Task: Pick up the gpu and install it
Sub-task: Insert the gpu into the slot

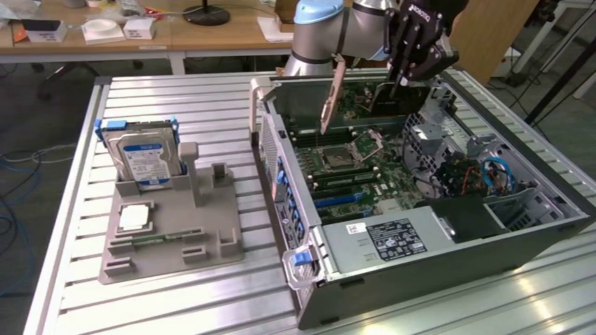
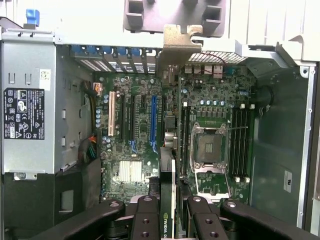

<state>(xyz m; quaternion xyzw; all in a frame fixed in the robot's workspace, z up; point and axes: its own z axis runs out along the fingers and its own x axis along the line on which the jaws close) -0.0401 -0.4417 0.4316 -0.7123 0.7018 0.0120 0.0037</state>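
Note:
My gripper (image 1: 403,80) hangs over the open computer case (image 1: 521,230), shut on the gpu (image 1: 373,99). The card is held on edge above the motherboard (image 1: 359,174), with its metal end bracket (image 1: 328,94) toward the case's rear wall. In the wrist view the gpu (image 2: 172,187) shows edge-on between my black fingers (image 2: 146,220), and its bracket (image 2: 182,42) reaches the rear panel. It hovers over the board between the blue expansion slot (image 2: 153,120) and the CPU socket (image 2: 209,150), above the board and in no slot.
A grey parts fixture (image 1: 172,237) stands on the slatted table at the exterior view's left, holding a silver hard drive (image 1: 144,157), a processor (image 1: 135,218) and a memory stick (image 1: 163,239). The power supply (image 1: 391,241) fills the case's near end. Cables (image 1: 484,174) lie inside.

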